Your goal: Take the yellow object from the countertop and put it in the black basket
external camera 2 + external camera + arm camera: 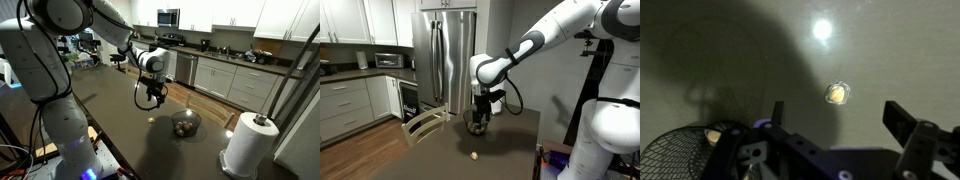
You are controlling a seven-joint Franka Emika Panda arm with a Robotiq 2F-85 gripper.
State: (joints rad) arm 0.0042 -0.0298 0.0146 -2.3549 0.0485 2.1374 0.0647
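Note:
The yellow object [838, 94], a tiny pale lump, lies on the dark countertop [880, 50]. It also shows in both exterior views [474, 155] [152, 121]. My gripper [838, 118] is open and empty. It hovers above the countertop with the object showing between its two fingers. It also shows in both exterior views [478, 108] [152, 94]. The black basket [680, 155] of round dark wire stands beside the gripper, apart from the object [185, 124] [477, 125]. Something pale yellowish lies inside it.
A tall white paper-towel roll [250, 145] stands on the countertop near the basket. A wooden chair [425, 122] stands at the table's edge. A steel fridge [450, 55] and kitchen cabinets [225, 75] are behind.

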